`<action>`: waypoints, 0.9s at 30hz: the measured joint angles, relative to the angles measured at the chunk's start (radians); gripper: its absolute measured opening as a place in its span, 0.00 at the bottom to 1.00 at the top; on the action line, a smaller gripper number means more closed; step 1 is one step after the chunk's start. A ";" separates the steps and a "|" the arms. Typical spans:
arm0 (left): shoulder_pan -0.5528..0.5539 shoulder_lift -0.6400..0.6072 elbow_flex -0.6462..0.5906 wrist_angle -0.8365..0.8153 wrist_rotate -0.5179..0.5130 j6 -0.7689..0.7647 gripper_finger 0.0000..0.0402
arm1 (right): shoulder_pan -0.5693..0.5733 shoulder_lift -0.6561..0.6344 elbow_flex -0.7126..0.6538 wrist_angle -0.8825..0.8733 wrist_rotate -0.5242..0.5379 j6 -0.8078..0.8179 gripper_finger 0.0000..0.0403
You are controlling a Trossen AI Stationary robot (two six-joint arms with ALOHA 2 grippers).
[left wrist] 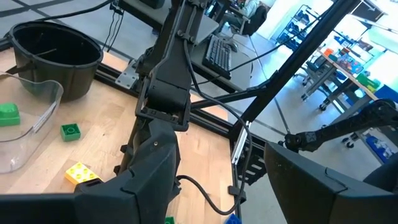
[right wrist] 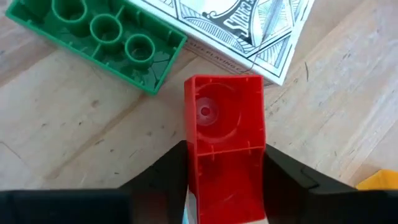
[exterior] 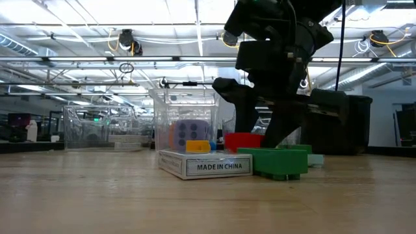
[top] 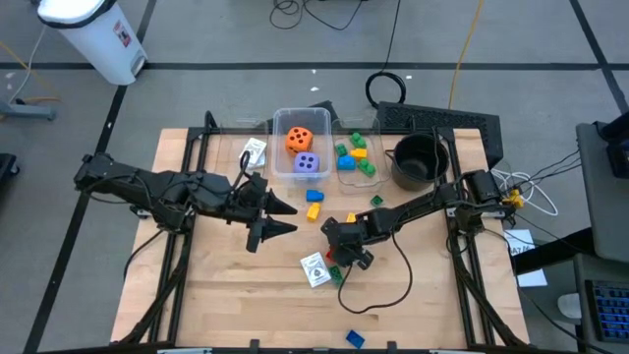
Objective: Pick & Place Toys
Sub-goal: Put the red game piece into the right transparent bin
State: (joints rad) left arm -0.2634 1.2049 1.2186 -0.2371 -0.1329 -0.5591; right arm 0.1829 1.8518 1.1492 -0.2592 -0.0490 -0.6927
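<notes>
A red brick [right wrist: 224, 124] sits between the fingers of my right gripper [top: 337, 256], which is shut on it near the table's middle. Beside it lie an upside-down green brick [right wrist: 99, 37] and a white box of playing cards [right wrist: 236, 31], both flat on the wood. In the low view the red brick [exterior: 242, 140] shows behind the green brick [exterior: 273, 161] and the card box [exterior: 205, 164]. My left gripper [top: 287, 216] hovers open left of centre, with nothing between its fingers. My right gripper pinches the red brick by two opposite side walls [right wrist: 198, 168], one finger on each. The fingers slant down from the table's right side. The brick's hollow underside faces the wrist camera. I cannot tell whether the brick is still on the table.
At the back stand a clear bin [top: 280, 123] holding an orange and a purple die, a second clear bin [top: 346, 182] with bricks, and a black pot [top: 418, 159]. Loose bricks [top: 314, 202] lie between the arms. A blue brick [top: 354, 338] lies at the near edge.
</notes>
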 joint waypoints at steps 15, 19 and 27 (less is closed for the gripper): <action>0.002 0.000 0.000 0.005 0.000 0.037 0.62 | 0.000 -0.259 0.001 0.017 0.125 0.189 0.37; 0.008 0.000 0.000 0.008 -0.001 0.061 0.62 | -0.007 -0.350 0.001 0.064 0.157 0.412 0.34; 0.052 0.000 0.000 0.013 -0.001 0.081 0.62 | -0.034 -0.453 0.002 0.239 0.157 0.903 0.37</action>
State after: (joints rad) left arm -0.2110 1.2049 1.2190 -0.2246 -0.1335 -0.4782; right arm 0.1494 1.3988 1.1511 -0.0201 0.1078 0.2099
